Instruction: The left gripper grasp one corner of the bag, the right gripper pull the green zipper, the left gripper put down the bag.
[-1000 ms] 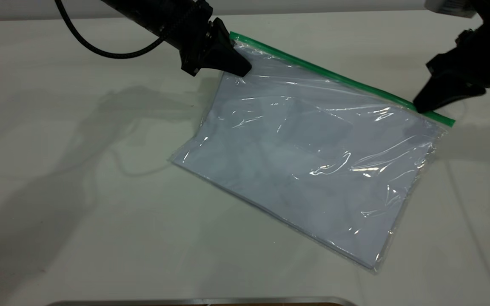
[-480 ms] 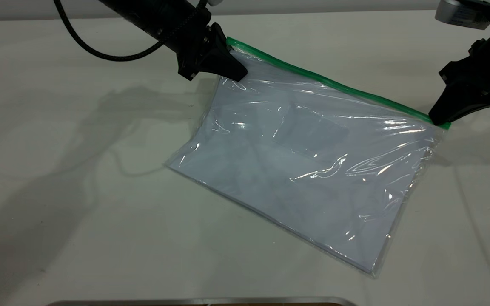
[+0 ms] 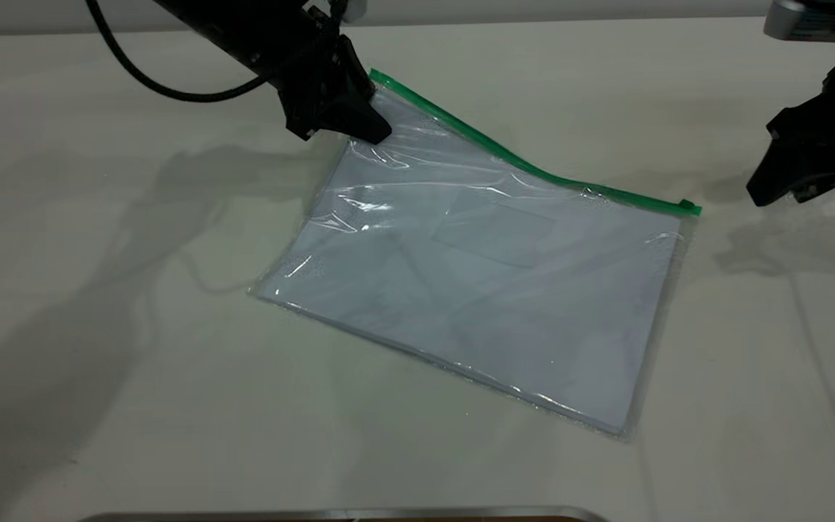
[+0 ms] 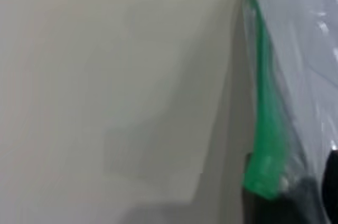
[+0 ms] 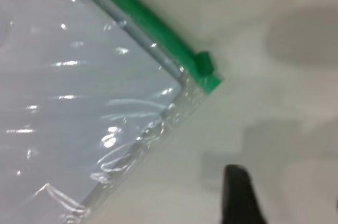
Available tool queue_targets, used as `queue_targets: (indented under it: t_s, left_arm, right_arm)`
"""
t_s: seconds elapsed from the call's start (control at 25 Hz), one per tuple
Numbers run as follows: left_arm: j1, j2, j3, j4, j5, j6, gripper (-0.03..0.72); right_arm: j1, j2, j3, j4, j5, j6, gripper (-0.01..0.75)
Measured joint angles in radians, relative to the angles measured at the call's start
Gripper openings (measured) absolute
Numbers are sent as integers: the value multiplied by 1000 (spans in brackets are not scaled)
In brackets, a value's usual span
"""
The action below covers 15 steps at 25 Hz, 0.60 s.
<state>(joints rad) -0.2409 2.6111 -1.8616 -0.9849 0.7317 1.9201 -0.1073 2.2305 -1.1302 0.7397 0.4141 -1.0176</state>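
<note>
The bag, a clear pouch with white sheets inside, lies mostly flat on the table. The green zipper runs along its far edge, and its slider tab sits at the right end, also seen in the right wrist view. My left gripper is opening at the far left corner of the bag beside the zipper end, letting go of that corner. My right gripper is open and empty, to the right of the slider and clear of the bag. One of its fingers shows over bare table.
The white table surrounds the bag. A metal edge runs along the front. The left arm's black cable loops at the far left.
My right gripper has let go of the zipper end and drawn away to the right. The bag's right end has dropped flat and slid left. My left gripper has moved left with its corner.
</note>
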Motion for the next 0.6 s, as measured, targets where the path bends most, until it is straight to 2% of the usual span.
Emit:
queue_targets:
  t_s: [0.12, 0.24, 0.4, 0.6]
  left_arm:
    - [0, -1, 0, 0, -63, -84, 520]
    - [0, -21, 0, 12, -144, -175, 604]
    - [0, -103, 0, 73, -170, -362, 619]
    - [0, -246, 0, 265, -111, -694, 617]
  right_arm:
    - [0, 0, -18, 0, -10, 0, 606]
    - [0, -10, -67, 0, 3, 0, 614]
    - [0, -77, -154, 0, 53, 0, 583]
    - [0, -219, -250, 0, 188, 2, 574]
